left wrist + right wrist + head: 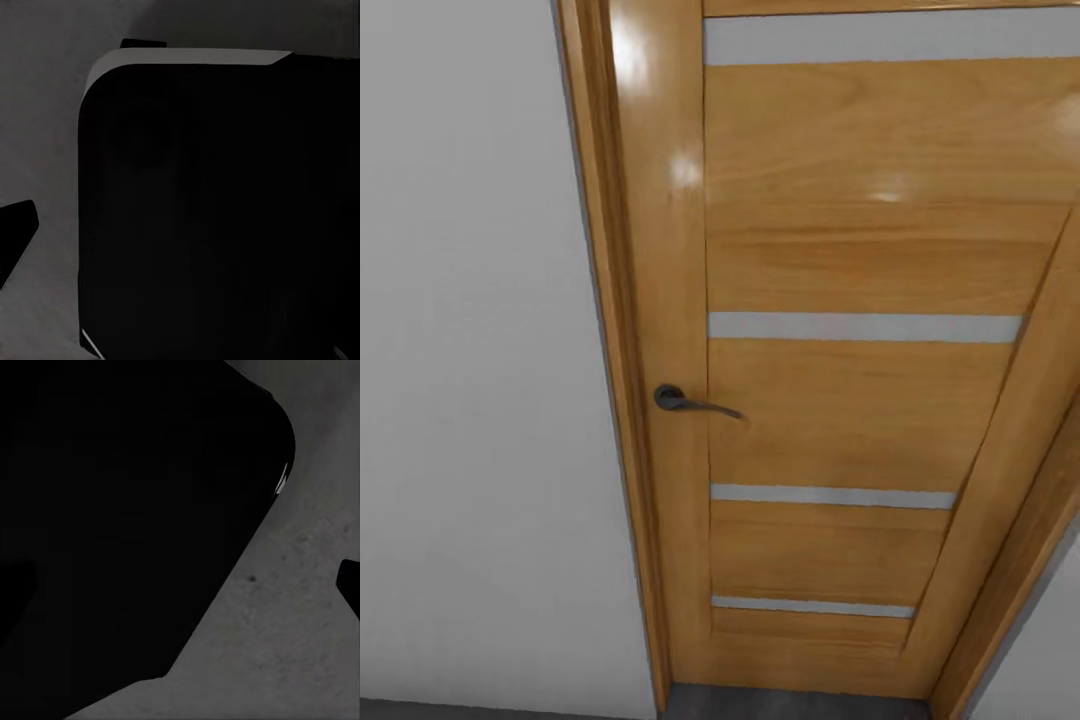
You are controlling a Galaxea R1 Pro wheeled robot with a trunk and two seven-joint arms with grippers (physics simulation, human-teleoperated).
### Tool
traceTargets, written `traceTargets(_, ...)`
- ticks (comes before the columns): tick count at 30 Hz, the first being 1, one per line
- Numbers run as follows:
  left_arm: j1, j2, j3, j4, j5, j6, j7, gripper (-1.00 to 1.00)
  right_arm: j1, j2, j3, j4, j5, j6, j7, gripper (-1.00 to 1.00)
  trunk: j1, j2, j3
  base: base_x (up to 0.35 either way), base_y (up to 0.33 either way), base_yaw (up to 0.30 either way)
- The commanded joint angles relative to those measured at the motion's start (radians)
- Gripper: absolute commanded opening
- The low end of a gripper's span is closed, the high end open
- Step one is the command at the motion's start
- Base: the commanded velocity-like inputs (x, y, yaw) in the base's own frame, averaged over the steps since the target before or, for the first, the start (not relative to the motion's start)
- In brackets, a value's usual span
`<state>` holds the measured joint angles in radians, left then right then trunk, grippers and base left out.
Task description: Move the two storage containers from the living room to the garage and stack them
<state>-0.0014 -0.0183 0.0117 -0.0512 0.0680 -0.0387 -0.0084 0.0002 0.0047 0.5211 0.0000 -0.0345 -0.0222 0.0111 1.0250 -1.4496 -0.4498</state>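
The two storage containers are out of view. A closed wooden door (860, 250) with a dark lever handle (695, 402) stands close ahead in the head view. In the left wrist view one dark fingertip (16, 225) of my left gripper (180, 232) sits at the picture's edge, over the grey floor beside a black rounded part of the robot (210, 210). One fingertip (349, 585) of my right gripper (180, 585) likewise shows at the edge, above the dark grey concrete floor (285, 645). Both grippers look open and hold nothing.
A pale grey wall (480, 350) runs left of the door frame (625, 400). A strip of dark floor (790, 703) shows below the door. A black rounded robot part (120, 510) hides much of the right wrist view.
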Motion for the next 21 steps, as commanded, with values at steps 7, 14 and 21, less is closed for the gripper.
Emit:
traceTargets(7,0.000,0.002,0.001,0.001,0.008,-0.003,-0.002,1.00,0.000,0.000,0.004,0.000,-0.003,-0.001,0.001,1.00,0.000,0.000,-0.001,0.068,-0.036,-0.137)
traceTargets(14,0.000,0.002,0.001,0.001,0.009,-0.003,-0.002,1.00,0.000,0.000,0.004,0.000,-0.003,-0.001,0.001,1.00,0.000,0.000,-0.001,0.277,-0.054,-0.010)
traceTargets(21,0.000,0.002,0.001,0.001,0.009,-0.003,-0.002,1.00,0.000,0.000,0.004,0.000,-0.003,-0.001,0.001,1.00,0.000,0.000,-0.001,0.313,-0.003,0.000)
